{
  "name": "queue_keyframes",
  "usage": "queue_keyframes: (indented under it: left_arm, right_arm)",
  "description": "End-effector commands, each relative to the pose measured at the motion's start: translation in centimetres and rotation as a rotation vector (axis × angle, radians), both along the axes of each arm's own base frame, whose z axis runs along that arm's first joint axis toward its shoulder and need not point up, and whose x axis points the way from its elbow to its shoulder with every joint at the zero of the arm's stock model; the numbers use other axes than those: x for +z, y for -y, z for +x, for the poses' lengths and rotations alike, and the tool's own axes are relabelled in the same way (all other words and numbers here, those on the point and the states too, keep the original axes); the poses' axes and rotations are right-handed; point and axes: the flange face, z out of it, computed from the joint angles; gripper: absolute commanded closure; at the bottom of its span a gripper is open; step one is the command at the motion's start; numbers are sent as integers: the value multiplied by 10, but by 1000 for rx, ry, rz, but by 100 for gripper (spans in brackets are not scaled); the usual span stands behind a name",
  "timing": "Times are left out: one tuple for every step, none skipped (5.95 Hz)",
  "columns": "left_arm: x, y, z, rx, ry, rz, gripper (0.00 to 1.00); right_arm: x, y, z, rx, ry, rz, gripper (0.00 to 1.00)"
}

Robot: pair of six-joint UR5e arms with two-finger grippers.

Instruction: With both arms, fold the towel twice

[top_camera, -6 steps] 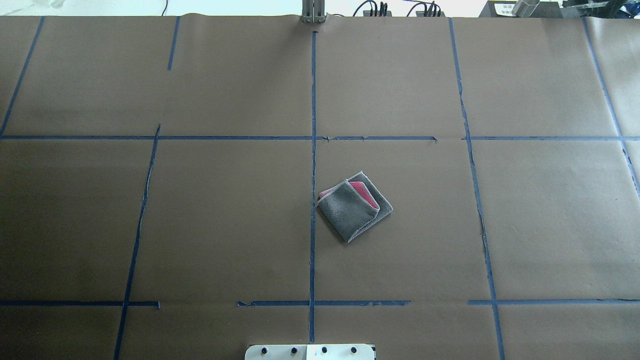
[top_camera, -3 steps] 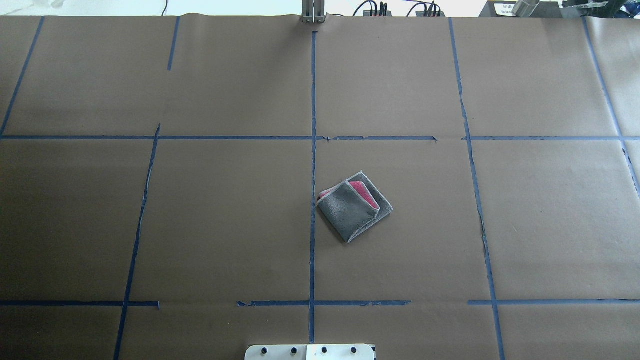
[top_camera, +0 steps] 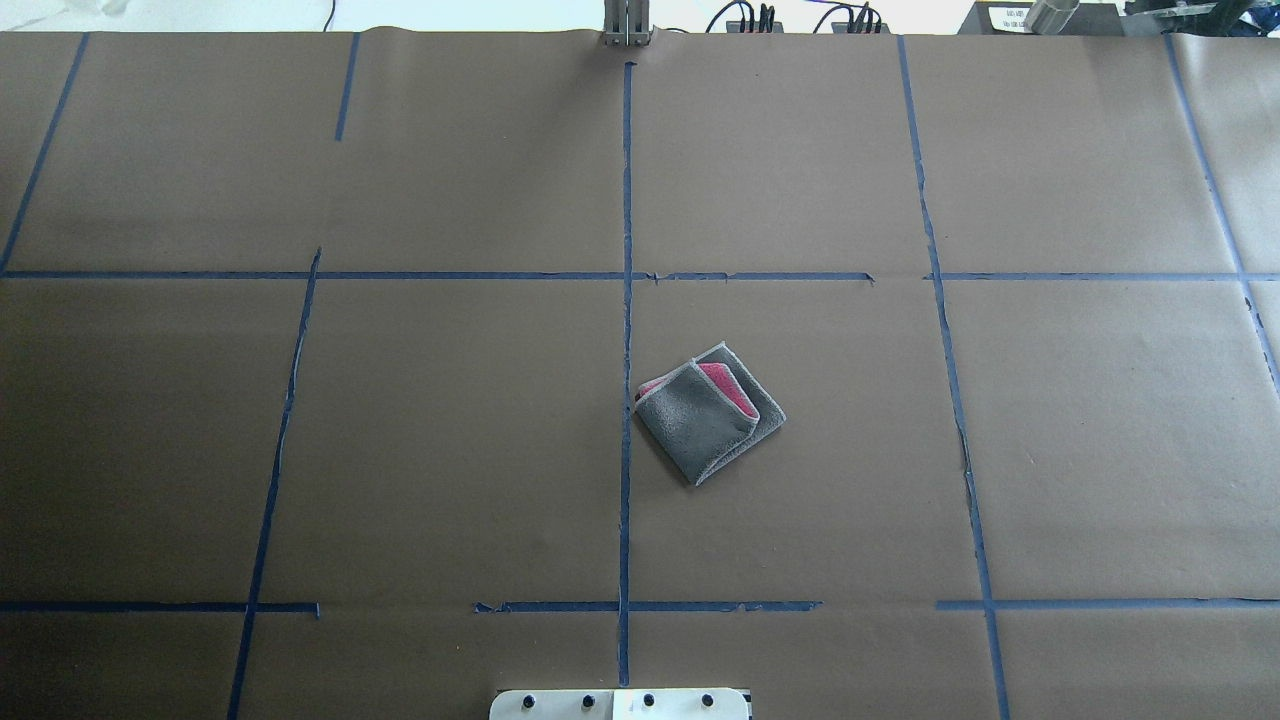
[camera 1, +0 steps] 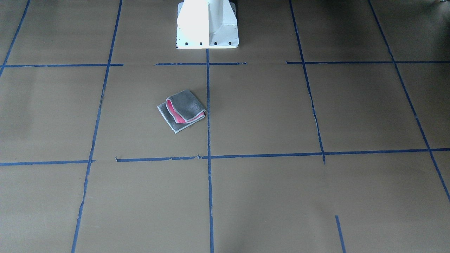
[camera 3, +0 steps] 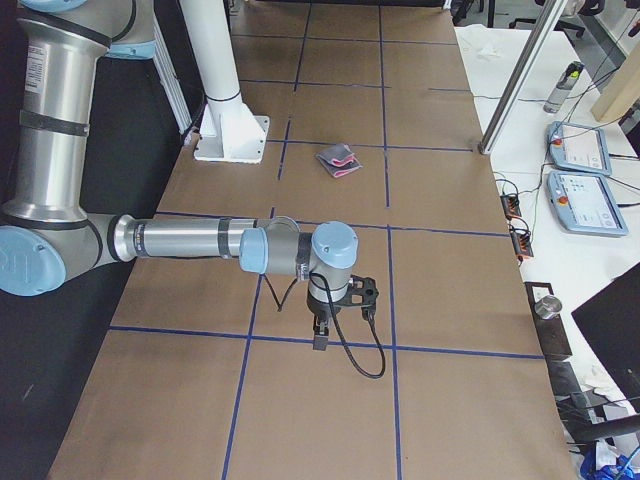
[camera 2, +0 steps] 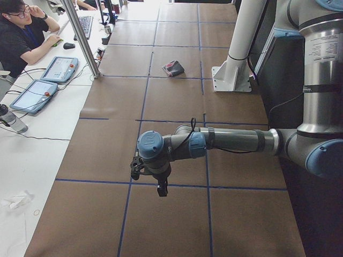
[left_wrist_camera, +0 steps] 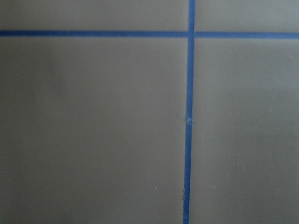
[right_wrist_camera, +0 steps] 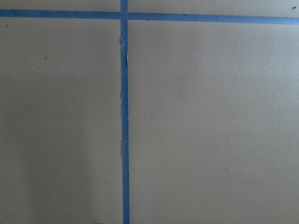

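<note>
Towel [top_camera: 710,415] folded small on counter [top_camera: 450,450], grey outward, pink strip at the open edge, just right of centre tape line [top_camera: 627,200], in front of pedestal [camera 1: 207,21]. Left arm [camera 2: 236,140], right arm [camera 3: 190,240] high over opposite counter ends, well apart from towel. Left fingers [camera 2: 161,190], right fingers [camera 3: 320,342]: wide open.

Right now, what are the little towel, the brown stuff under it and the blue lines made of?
The towel: soft fuzzy cloth, probably terry or microfibre; its grey face looks nappy, with a pale stitched edge. The brown cover: likely matte paper, flat with faint creases. The blue lines: seemingly thin tape, torn and ragged in spots.
</note>
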Motion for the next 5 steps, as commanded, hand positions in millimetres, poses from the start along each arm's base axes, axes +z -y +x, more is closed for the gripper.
queue_keyframes:
  left_arm:
    - [9,-4,1,3,-3,-13,0]
    - [6,-2,1,4,-3,-1,0]
    - [3,1,2,6,-3,5,0]
    - [1,2,2,6,-4,12,0]
    - [-1,5,2,5,-4,48,0]
  right_arm:
    - [2,0,-1,1,8,-4,0]
    - [2,0,-1,1,8,-3,0]
    - [1,0,-2,1,9,-3,0]
    - [1,0,-2,2,9,-4,0]
    - [1,0,-2,2,14,-3,0]
